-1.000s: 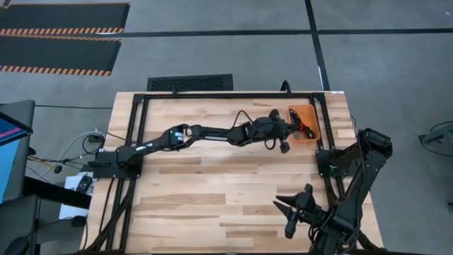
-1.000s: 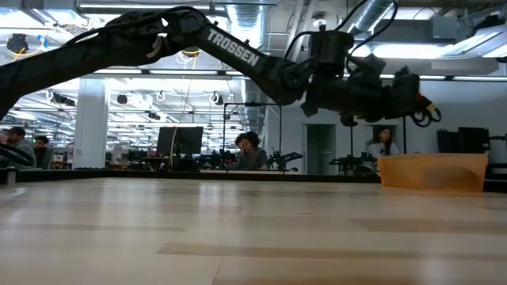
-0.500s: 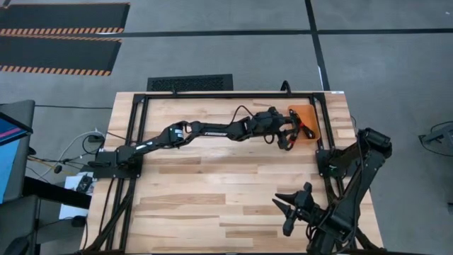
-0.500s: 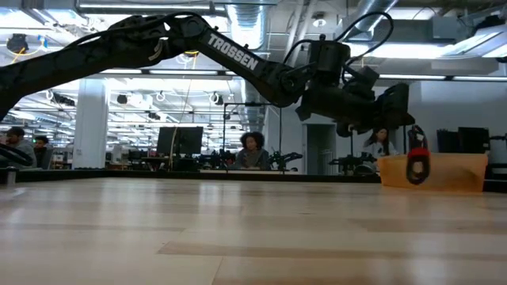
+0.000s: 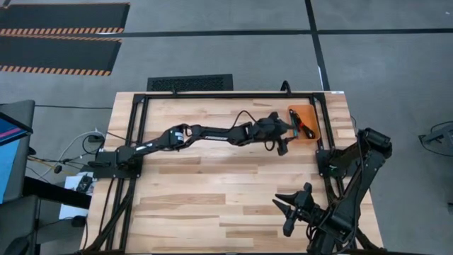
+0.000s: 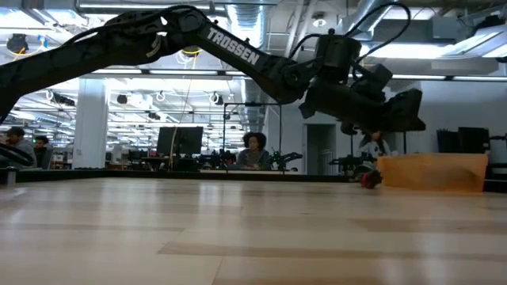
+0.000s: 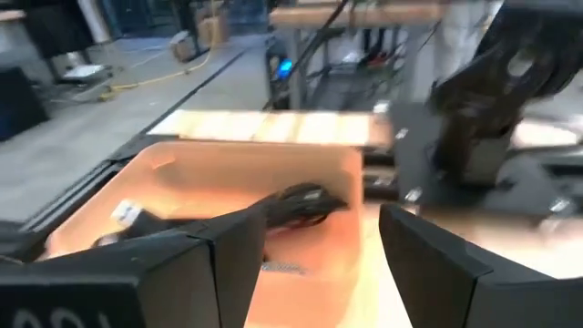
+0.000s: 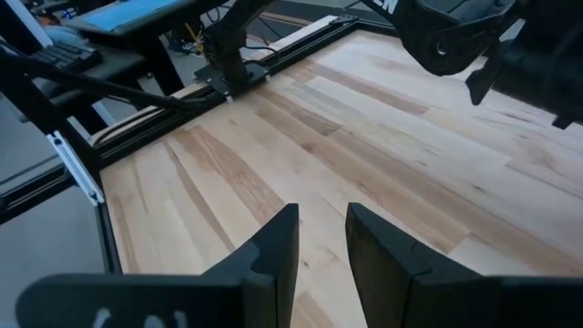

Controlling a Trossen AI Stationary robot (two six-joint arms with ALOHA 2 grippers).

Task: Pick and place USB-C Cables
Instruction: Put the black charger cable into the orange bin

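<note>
My left gripper [image 7: 314,241] hangs half open and empty just beside the orange tray [image 7: 187,178]. In the tray I see black cables [image 7: 296,202]; their number I cannot tell. The right gripper [image 8: 321,241] waits with its fingers slightly parted over the near table edge.

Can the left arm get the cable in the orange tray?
Probably yes. The left end effector is open right at the tray, and the cable lies uncovered inside, with nothing between. The right arm waits at the near edge.
</note>
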